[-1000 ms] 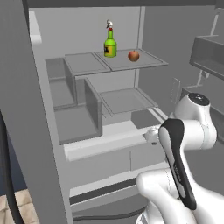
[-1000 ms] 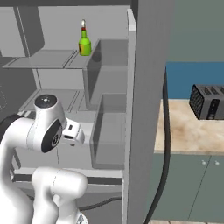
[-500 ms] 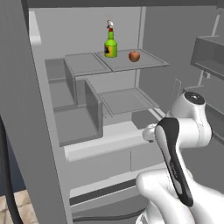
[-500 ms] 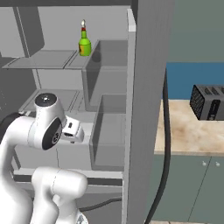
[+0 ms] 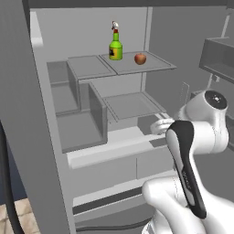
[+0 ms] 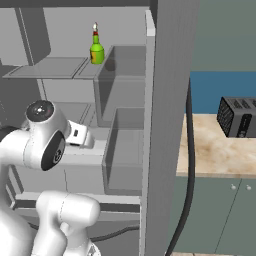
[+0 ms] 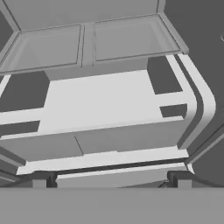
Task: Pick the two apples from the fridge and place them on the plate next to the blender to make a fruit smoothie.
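Open fridge (image 5: 91, 137): apple (image 5: 140, 58) at 3 o'clock of bottle (image 5: 115, 45). The arm has edged toward the shelves, beginning its reach; pincer (image 7: 109, 179) released, empty.

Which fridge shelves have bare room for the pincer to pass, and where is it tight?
Top shelf: its left half is bare; the right half holds the bottle and apple, a small gap apart. The middle shelf below them is bare. The lower left compartment is bare but walled in.
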